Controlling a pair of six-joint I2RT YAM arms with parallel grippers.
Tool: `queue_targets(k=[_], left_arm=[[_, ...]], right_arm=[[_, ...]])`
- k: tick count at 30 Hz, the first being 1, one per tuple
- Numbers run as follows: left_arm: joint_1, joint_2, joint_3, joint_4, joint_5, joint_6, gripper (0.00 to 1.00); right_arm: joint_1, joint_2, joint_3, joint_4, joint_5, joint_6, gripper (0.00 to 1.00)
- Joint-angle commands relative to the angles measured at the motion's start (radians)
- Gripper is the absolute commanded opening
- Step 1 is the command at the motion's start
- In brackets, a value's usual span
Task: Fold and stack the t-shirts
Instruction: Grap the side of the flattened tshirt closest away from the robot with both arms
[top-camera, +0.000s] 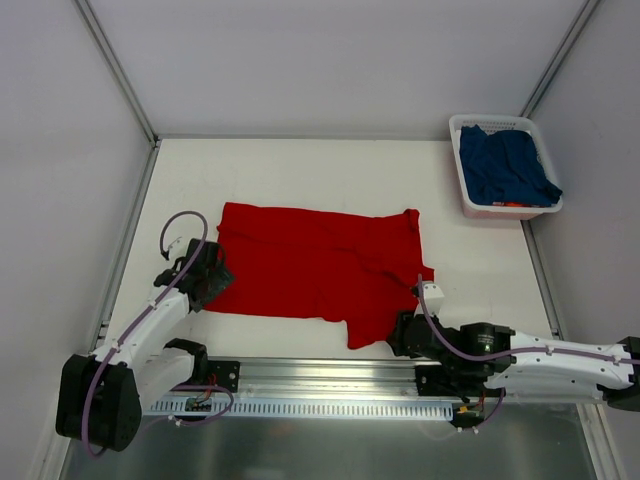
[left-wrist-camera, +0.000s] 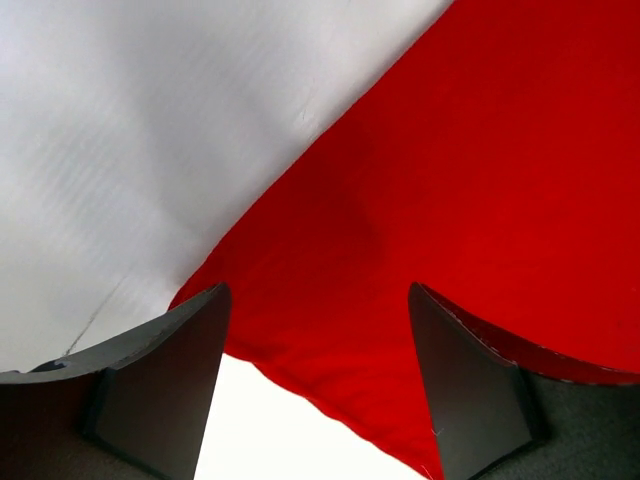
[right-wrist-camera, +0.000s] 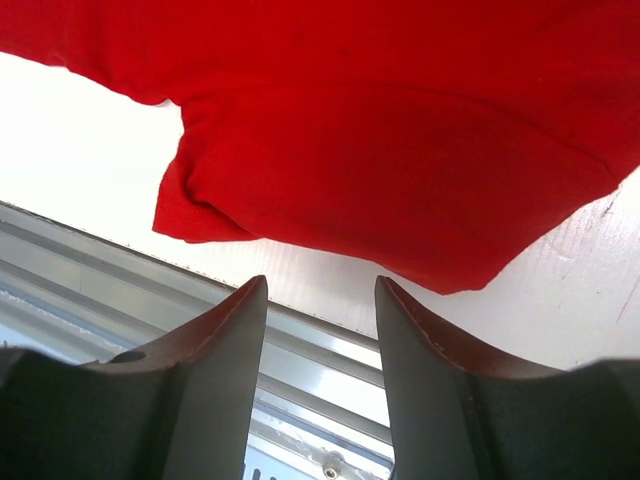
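Note:
The red t-shirt (top-camera: 320, 265) lies spread flat on the white table, with one sleeve hanging toward the near edge. The navy t-shirt (top-camera: 505, 165) lies bunched inside the white basket. My left gripper (top-camera: 213, 280) is open at the red shirt's near-left corner. In the left wrist view the gripper (left-wrist-camera: 318, 292) has its fingers wide apart, with the red cloth's corner (left-wrist-camera: 450, 180) in front of them. My right gripper (top-camera: 397, 335) is open beside the near sleeve. In the right wrist view the gripper (right-wrist-camera: 320, 282) is empty, just short of the sleeve's edge (right-wrist-camera: 400, 150).
The white basket (top-camera: 458, 170) stands at the table's back right corner. A metal rail (top-camera: 320, 375) runs along the near edge and shows under the right fingers (right-wrist-camera: 100, 270). Walls close in the table on the left, back and right.

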Motion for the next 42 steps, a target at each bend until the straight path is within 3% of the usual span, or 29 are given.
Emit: queue_targets(k=[1, 13, 17, 29, 34, 42], left_arm=[[-0.013, -0.008, -0.031, 0.043, 0.055, -0.03, 0.72], [-0.014, 0.009, -0.064, 0.046, 0.119, -0.082, 0.67], [-0.02, -0.073, -0.099, 0.032, 0.138, -0.092, 0.65], [-0.036, -0.255, -0.004, -0.258, -0.014, -0.122, 0.66], [-0.036, -0.218, 0.036, -0.336, -0.086, -0.136, 0.66], [-0.045, -0.1, -0.004, -0.33, -0.092, -0.219, 0.66]], right_arm=[[0.004, -0.032, -0.005, -0.041, 0.022, 0.025, 0.5], [0.003, -0.009, 0.022, -0.063, 0.037, 0.018, 0.51], [0.004, -0.009, 0.018, -0.06, 0.037, 0.019, 0.51], [0.004, -0.001, -0.005, -0.008, 0.037, 0.004, 0.52], [0.003, -0.045, -0.025, -0.006, 0.037, -0.002, 0.52], [0.003, -0.131, -0.038, -0.035, 0.04, -0.005, 0.52]])
